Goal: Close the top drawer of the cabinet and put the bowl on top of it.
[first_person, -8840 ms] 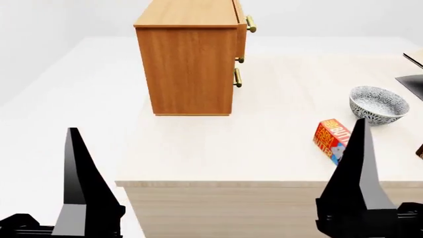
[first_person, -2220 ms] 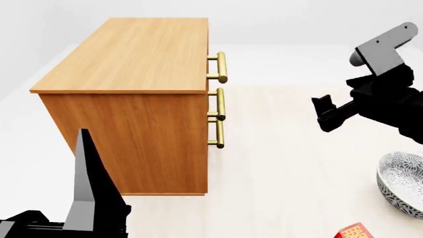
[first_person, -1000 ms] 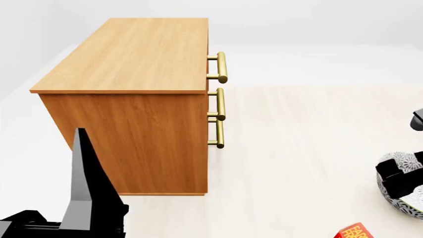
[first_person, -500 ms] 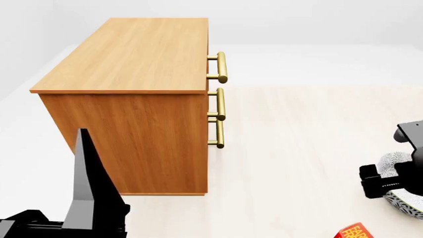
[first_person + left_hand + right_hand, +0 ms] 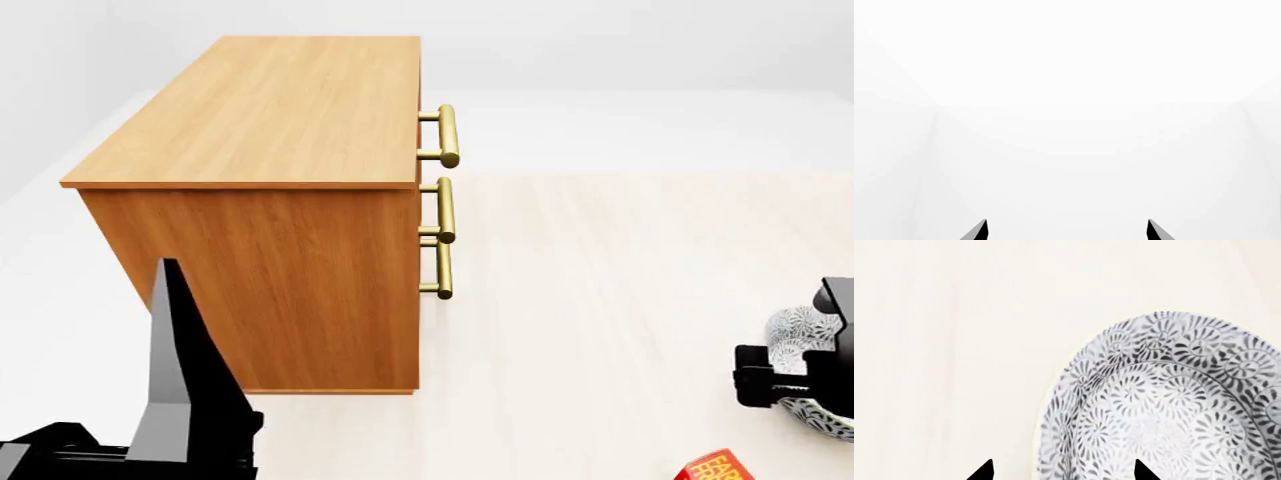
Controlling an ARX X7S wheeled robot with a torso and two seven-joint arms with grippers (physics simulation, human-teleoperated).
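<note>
- Bowl (image 5: 1167,405): one, patterned, sitting on the pale wooden table (image 5: 601,300) at the head view's right edge, well apart from the cabinet (image 5: 267,200).
- Cabinet: one, with three brass handles; the top drawer (image 5: 445,135) looks flush with the two below.
- Right gripper (image 5: 1062,471): the wrist view shows two dark fingertips spread open, straddling the bowl's near rim; the head view shows only a black arm part covering the bowl.
- Left gripper (image 5: 1066,230): tips parted, empty, facing blank white.
- One red box (image 5: 721,468) peeks in just below the bowl.
</note>
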